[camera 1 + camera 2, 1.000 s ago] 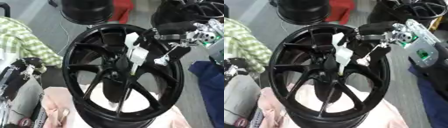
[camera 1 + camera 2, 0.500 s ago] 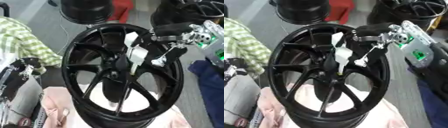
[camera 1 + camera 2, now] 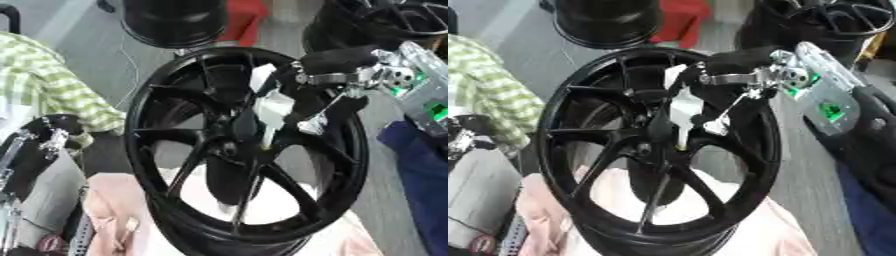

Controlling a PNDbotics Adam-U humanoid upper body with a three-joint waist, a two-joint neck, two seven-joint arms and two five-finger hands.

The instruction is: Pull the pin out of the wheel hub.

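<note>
left eye view: black wheel (image 3: 245, 150) lies flat, face up, on a pink cloth (image 3: 105, 210), hub facing the camera.
right hand: right hand (image 3: 337, 87) comes in from the right over the upper rim, fingers (image 3: 710, 125) curled down toward the hub (image 3: 229, 147).
grip state: fingers are by a white piece (image 3: 273, 107), not yet gripping it, sitting just above the hub. i take that as the pin, or its head or tag; cannot make out its shaft.
pin position: white piece lies against the spokes near the centre. whether it is seated or already partly out, cannot tell.
left hand: part of it shows at the lower left edge (image 3: 31, 150), idle, away from the wheel; its fingers cannot be read.
stage: judged as just before the pull, grip not yet made, extraction not confirmed.
risk 1: wheel only lies flat on soft cloth, nothing braces it. a pull off the pin's axis could tip or shift it.
risk 2: fingers are by the thick upper part of the white piece; fingers could slip off and leave the pin in.
risk 3: forearm hardware (image 3: 820, 95) rides close to the rim, could snag it on the way back.
clutter: checked cloth (image 3: 52, 85) on the left, more black wheels (image 3: 175, 20) behind.
</note>
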